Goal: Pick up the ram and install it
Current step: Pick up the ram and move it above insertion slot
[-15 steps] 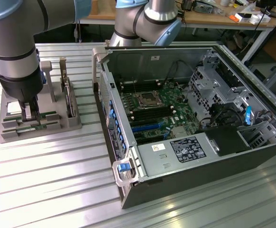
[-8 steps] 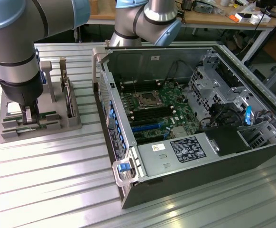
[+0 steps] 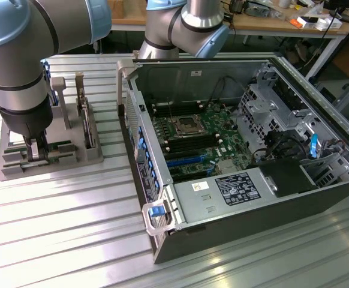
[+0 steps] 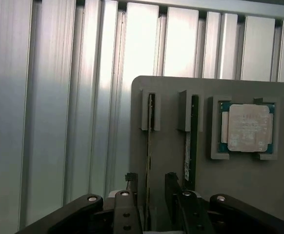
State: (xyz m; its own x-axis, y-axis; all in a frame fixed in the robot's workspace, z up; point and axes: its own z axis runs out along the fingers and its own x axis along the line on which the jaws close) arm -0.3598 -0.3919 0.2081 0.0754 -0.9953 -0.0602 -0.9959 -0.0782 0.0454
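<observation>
At the exterior view's left the arm (image 3: 18, 72) reaches straight down onto a grey holder tray (image 3: 78, 159) that sits on the ribbed metal surface (image 3: 60, 228). The claw (image 3: 34, 150) is low among the tray's slots. In the wrist view the claw (image 4: 151, 187) is part open, w/ one black finger (image 4: 131, 181) on each side of the ram (image 4: 151, 141) and a gap showing both sides, so nothing is gripped yet. The ram stands on its long edge in a slot of the tray (image 4: 171, 87), seen edge-on as a thin dark strip. In the next slot, just beside it, is a 2nd stick (image 4: 192, 141) w/ green edge & white label, also on edge. Past that a square silver CPU (image 4: 249, 127) lies flat in its own recess. In the exterior view, at the tray's side nearest the PC, a flat silvery drive (image 3: 89, 127) stands upright. Centre to right is an open PC case (image 3: 222, 234) lying on its side near the tray. Inside is the motherboard (image 3: 192, 135) w/ CPU socket (image 3: 183, 125) & memory slots (image 3: 186, 161). The PSU (image 3: 222, 192) runs along the near edge, w/ a blue latch (image 3: 155, 209) at the corner. A drive cage (image 3: 270, 105) is at the exterior view's right.
</observation>
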